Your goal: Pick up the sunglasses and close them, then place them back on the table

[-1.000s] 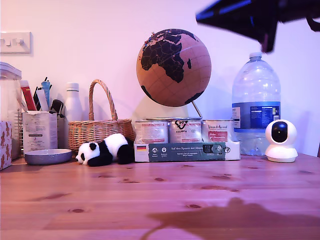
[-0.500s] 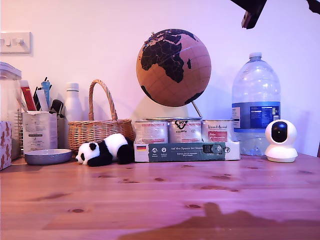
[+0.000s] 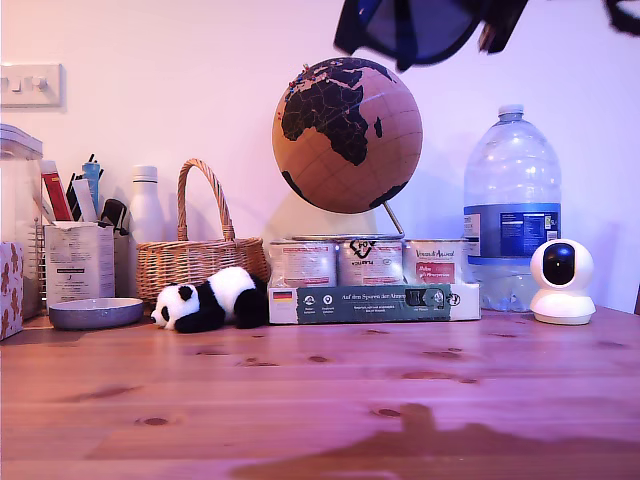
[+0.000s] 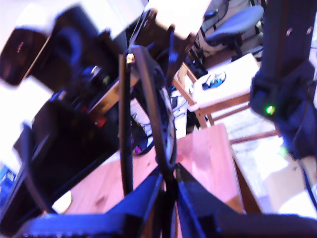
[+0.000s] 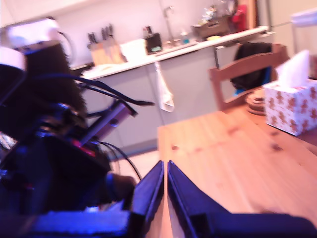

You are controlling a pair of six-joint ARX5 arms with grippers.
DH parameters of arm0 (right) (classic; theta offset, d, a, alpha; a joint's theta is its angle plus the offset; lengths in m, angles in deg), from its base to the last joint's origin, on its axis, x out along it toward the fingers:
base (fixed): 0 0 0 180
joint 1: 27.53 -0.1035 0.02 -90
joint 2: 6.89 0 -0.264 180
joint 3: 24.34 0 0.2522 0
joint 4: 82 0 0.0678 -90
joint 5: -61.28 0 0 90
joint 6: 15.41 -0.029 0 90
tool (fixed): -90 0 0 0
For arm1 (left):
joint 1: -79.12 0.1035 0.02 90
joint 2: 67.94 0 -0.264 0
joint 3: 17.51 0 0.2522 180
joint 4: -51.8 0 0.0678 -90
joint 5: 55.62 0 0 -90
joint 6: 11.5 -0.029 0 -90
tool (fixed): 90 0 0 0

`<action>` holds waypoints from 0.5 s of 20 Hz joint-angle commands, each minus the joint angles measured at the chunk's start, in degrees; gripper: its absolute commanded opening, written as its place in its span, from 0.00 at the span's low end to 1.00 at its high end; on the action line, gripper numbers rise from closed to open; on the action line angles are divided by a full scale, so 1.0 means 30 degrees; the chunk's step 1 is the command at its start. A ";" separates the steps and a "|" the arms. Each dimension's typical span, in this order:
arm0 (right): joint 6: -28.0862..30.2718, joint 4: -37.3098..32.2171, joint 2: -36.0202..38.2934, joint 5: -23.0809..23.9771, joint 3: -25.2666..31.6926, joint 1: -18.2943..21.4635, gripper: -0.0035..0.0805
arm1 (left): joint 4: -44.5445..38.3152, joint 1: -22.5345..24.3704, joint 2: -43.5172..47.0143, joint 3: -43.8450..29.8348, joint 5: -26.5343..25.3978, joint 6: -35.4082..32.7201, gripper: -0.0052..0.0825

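Dark sunglasses [image 3: 405, 30] hang high above the table [image 3: 320, 400], over the globe [image 3: 347, 135], half cut off by the exterior view's upper edge. My first gripper [image 4: 168, 183] has its jaws clamped on the frame, though that close-up is blurry. My second gripper [image 5: 165, 186] has its jaws together on nothing. An arm [image 3: 505, 18] beside the sunglasses is mostly out of frame.

Our exterior cam sits low at table [image 3: 320, 400] level facing the wall, while both wrist cams look along close jaws across that same table [image 5: 233, 158], only the second toward the kitchen.
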 commanded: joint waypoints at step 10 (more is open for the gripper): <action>0.0109 -0.2266 -0.4481 0.0306 -0.0882 -0.0685 0.03 | 0.0634 0.1800 -0.0816 -0.0066 0.1297 -0.0350 0.03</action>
